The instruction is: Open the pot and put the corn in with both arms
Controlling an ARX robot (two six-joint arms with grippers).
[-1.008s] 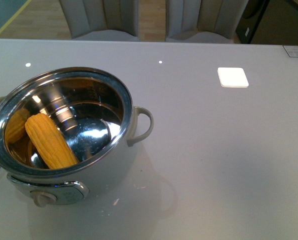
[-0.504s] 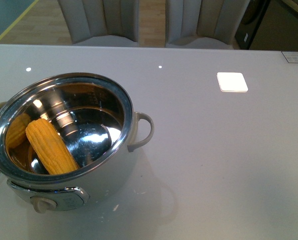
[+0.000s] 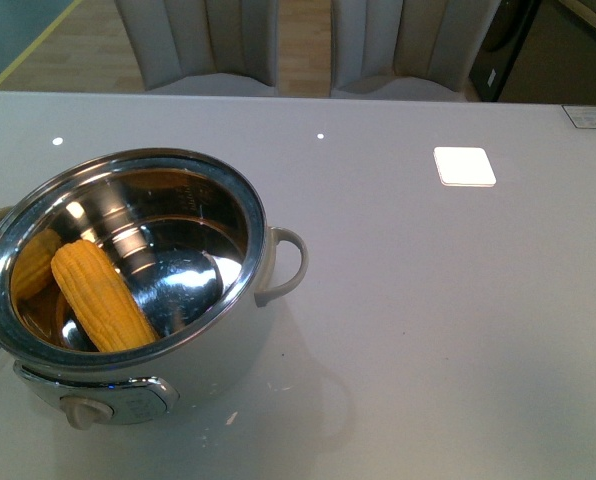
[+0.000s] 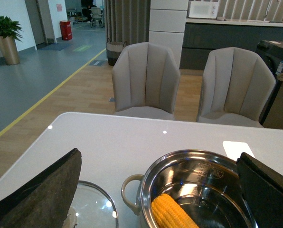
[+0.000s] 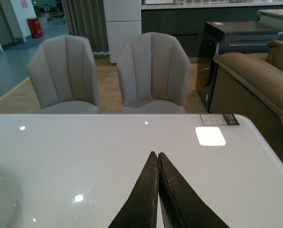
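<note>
The shiny steel pot (image 3: 246,205) stands open at the table's front left, its beige knob (image 3: 79,410) facing me. The yellow corn (image 3: 102,297) lies slanted inside it, and a yellow reflection shows on the steel wall beside it. Neither arm shows in the front view. In the left wrist view my left gripper (image 4: 159,154) is open and empty, with one finger on each side of the pot (image 4: 148,183) and the corn (image 4: 172,214). My right gripper (image 5: 156,155) is shut and empty over bare table, away from the pot.
A glass lid (image 4: 95,202) lies on the table beside the pot's loop handle (image 4: 128,189). A white square (image 3: 465,166) of reflected light shows on the table at the back right. Two grey chairs (image 3: 198,40) stand behind the far edge.
The whole front view has shifted slightly, so the scene sits a little lower in the frame. The corn stays in the same place inside the pot.
</note>
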